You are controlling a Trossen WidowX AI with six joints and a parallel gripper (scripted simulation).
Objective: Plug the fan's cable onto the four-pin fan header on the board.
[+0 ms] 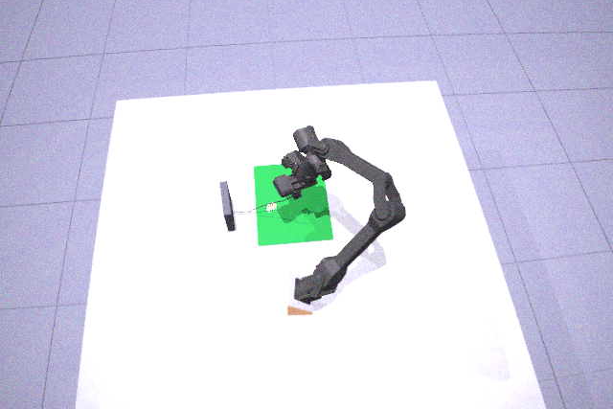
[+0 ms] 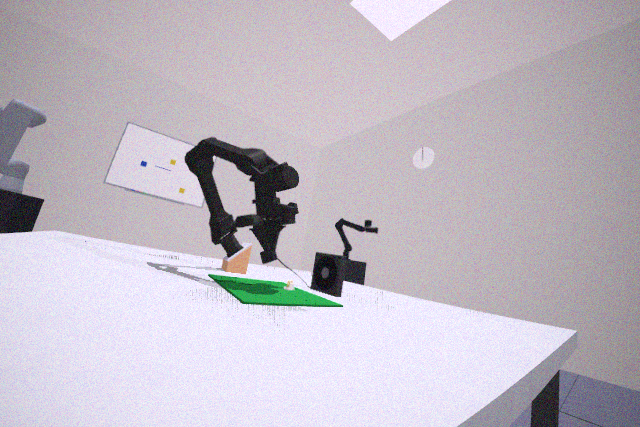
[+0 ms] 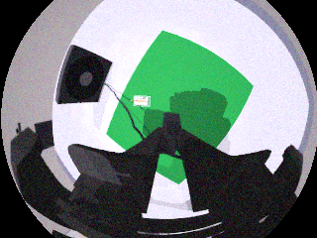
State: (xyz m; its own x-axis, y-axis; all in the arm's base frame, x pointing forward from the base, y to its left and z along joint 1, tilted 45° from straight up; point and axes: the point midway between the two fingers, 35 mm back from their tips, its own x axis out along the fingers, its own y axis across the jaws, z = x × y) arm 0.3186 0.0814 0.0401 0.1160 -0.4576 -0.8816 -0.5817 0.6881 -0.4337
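Note:
The green board (image 1: 269, 234) (image 2: 310, 300) (image 3: 163, 55) lies flat on the table. The small white header (image 1: 271, 207) (image 2: 289, 286) (image 3: 142, 101) stands on it, near the side facing the fan. The black fan (image 1: 226, 206) (image 2: 327, 273) (image 3: 84, 76) stands upright beside the board. A thin dark cable (image 1: 250, 211) (image 2: 294, 271) (image 3: 130, 118) runs from the fan up to my gripper (image 1: 297, 193) (image 2: 268, 257) (image 3: 169, 132). The gripper is shut on the fan cable's plug, above the board and to one side of the header. The fingers hide the plug itself.
The arm's base stands on an orange wedge (image 1: 299, 310) (image 2: 238, 261) on the white table (image 1: 172, 320) (image 2: 155, 350). In the exterior view another small dark arm (image 2: 346, 238) shows behind the fan, and a grey robot (image 2: 15, 138) at the far left.

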